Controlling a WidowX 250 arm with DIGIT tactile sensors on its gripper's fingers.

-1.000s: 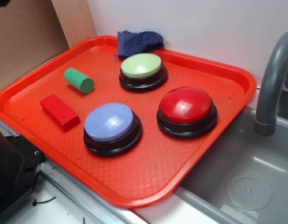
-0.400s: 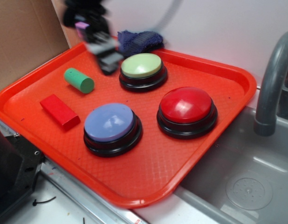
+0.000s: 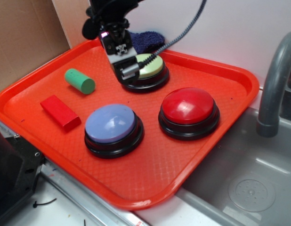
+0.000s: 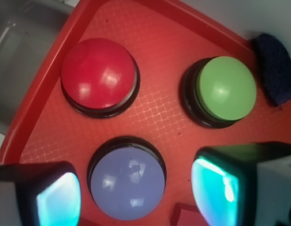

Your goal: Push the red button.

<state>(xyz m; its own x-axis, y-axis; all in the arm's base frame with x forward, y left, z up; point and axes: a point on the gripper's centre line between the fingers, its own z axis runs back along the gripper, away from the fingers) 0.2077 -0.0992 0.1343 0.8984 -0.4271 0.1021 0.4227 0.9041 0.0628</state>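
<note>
Black arm (image 3: 110,14), braided cable (image 3: 183,30), grey tool (image 3: 124,70) with glowing teal fingers (image 4: 214,190).

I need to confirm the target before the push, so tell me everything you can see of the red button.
The red button is a large glossy dome, plastic by the look, with light glinting off its top. It sits upright on a round black base, on the orange tray toward the sink side. The blue button and green button stand apart from it. Nothing touches it; the gripper hangs near the green button instead.
</note>
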